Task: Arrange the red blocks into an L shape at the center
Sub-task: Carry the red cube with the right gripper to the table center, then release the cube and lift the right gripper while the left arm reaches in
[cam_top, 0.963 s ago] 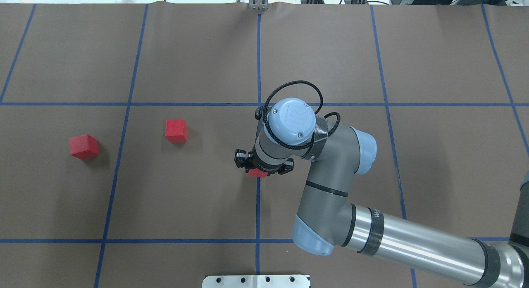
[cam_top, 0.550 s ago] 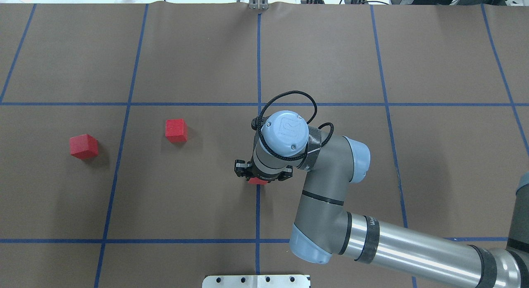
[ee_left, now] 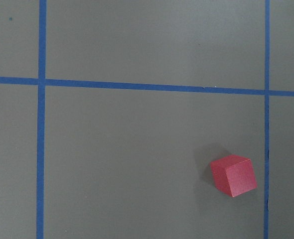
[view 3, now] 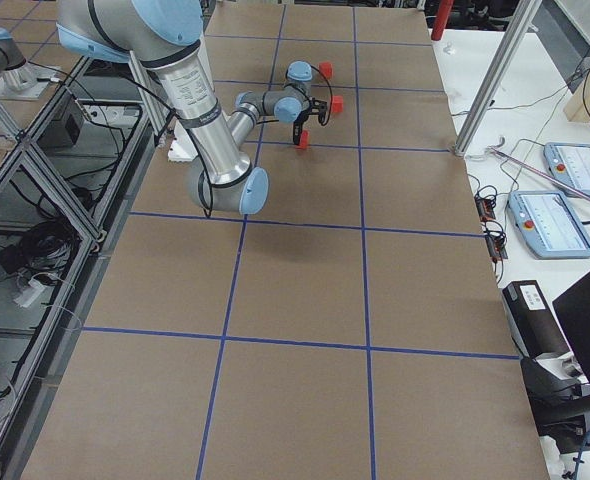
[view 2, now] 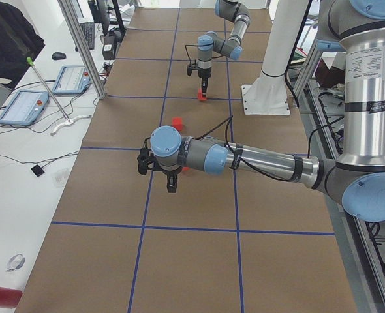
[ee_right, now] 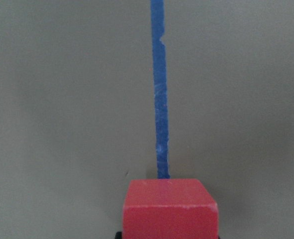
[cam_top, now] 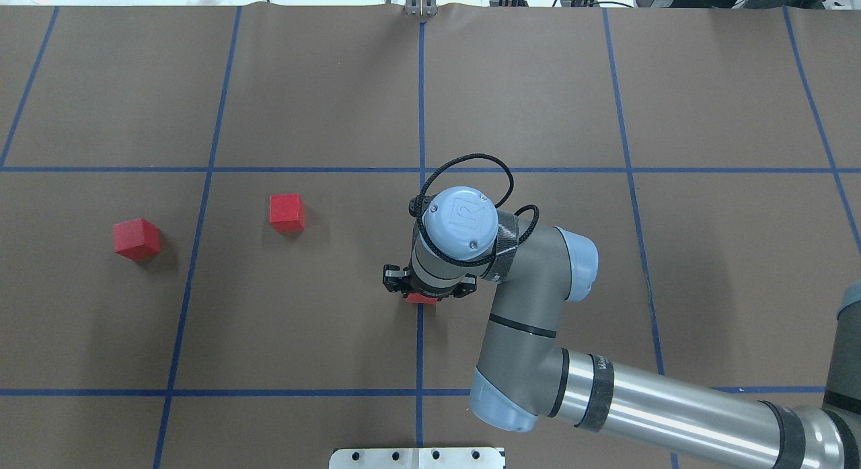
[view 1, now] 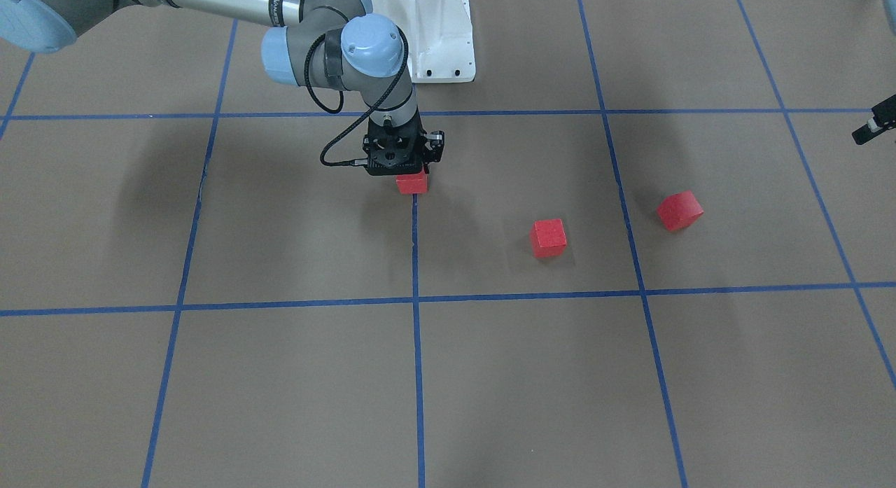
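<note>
At the centre (cam_top: 402, 328) of the flat brown table covering (cam_top: 309, 341), where a vertical blue tape line (cam_top: 420, 361) crosses the grid, the right gripper (view 1: 408, 171) points straight down. Its two black fingers are closed on the sides of a small matte red cube, the held cube (view 1: 411, 184). The held cube sits squarely over the tape line. In the right wrist view the line runs away from the cube's far edge. Whether its underside touches the covering or hangs just above it cannot be told.

Well to the robot's left of this, a second small matte red cube, the middle cube (cam_top: 286, 212), lies loose inside the grid cell beside the centre line. Its edges are roughly square to the tape. A third small matte red cube, the outer cube (cam_top: 136, 239), lies further to the robot's left, beyond the next vertical tape line (cam_top: 192, 267), and is turned at an angle to the grid. The three cubes are well apart and none touches another.

The left gripper (view 2: 171, 182) hangs above the table on the robot's left side, near the outer cube and clear of it. The left wrist view looks down on that cube in its lower right part, beside a tape line. How far this gripper's fingers are parted cannot be told.
</note>
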